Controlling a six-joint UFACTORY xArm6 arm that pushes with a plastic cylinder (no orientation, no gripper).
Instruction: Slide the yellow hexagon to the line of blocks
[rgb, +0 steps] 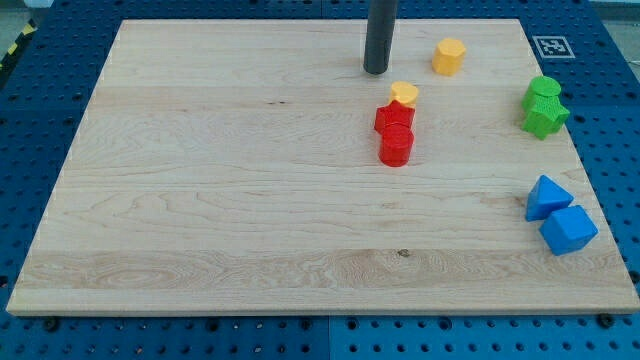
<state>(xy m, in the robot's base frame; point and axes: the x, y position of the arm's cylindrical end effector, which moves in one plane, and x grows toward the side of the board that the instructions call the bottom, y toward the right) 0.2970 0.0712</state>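
Observation:
The yellow hexagon (449, 56) sits near the view's top, right of centre. My tip (376, 72) rests on the board about 70 px to the hexagon's left, apart from it. Below the tip stands a short line of blocks: a small yellow heart-like block (404, 94) at the top, a red block (395, 118) under it and a red cylinder-like block (396, 147) at the bottom, all touching. The hexagon is up and to the right of this line, apart from it.
Two green blocks (543, 106) sit together at the view's right edge. A blue triangular block (547, 196) and a blue cube-like block (568, 230) lie at the lower right. The wooden board (200, 200) lies on a blue pegboard table.

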